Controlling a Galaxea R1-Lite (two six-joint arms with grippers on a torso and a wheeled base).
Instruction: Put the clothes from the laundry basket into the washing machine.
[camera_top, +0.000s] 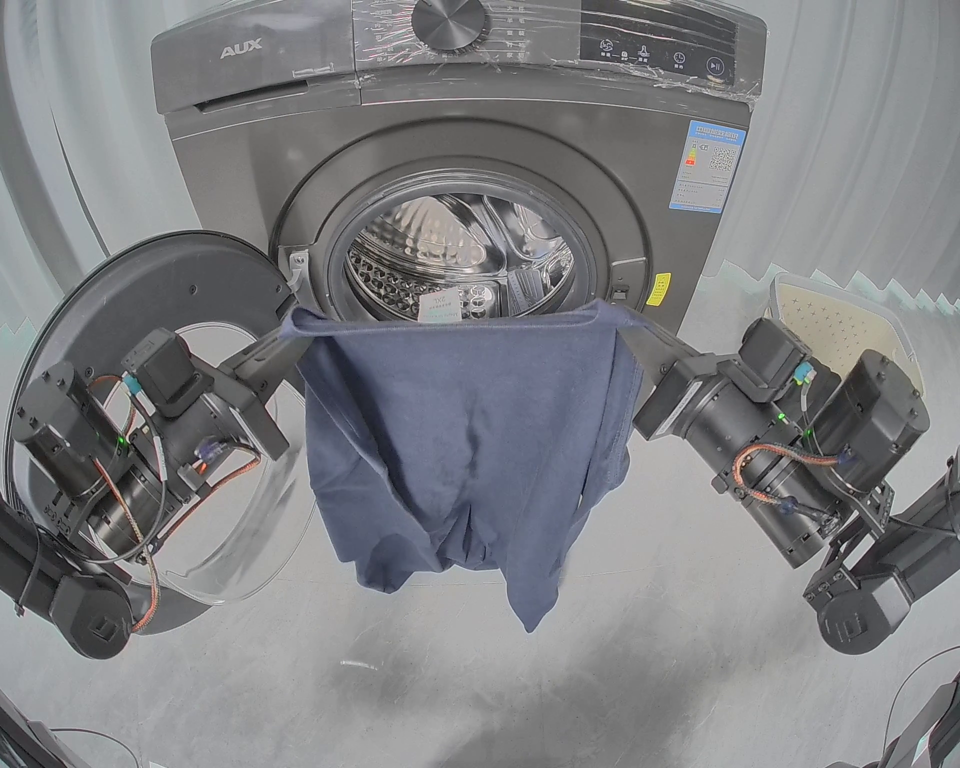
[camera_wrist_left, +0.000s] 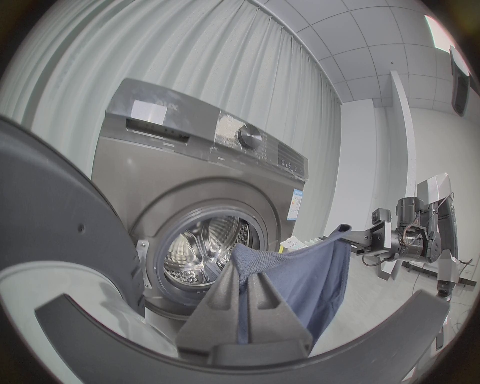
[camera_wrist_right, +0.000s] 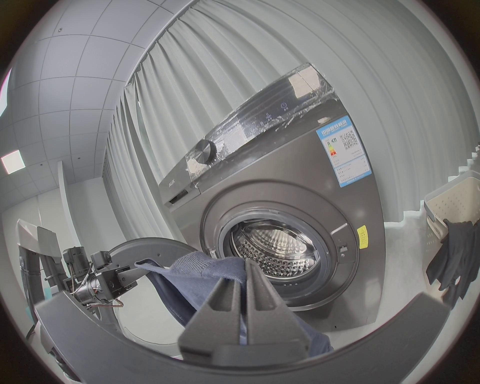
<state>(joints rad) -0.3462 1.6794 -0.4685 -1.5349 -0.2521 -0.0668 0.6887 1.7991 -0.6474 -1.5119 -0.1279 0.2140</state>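
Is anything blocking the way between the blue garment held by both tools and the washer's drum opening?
Nothing visible does. The blue garment hangs stretched between the left tool and right tool, just in front of the drum opening. The door is swung open to the robot's left, off the path.

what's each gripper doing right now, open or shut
Left gripper: shut on one top corner of the blue garment.
Right gripper: shut on its other top corner.

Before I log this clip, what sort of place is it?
Probably a staged test room rather than a home laundry: a front-loading washing machine stands before pale curtains, under an office-style tiled ceiling.
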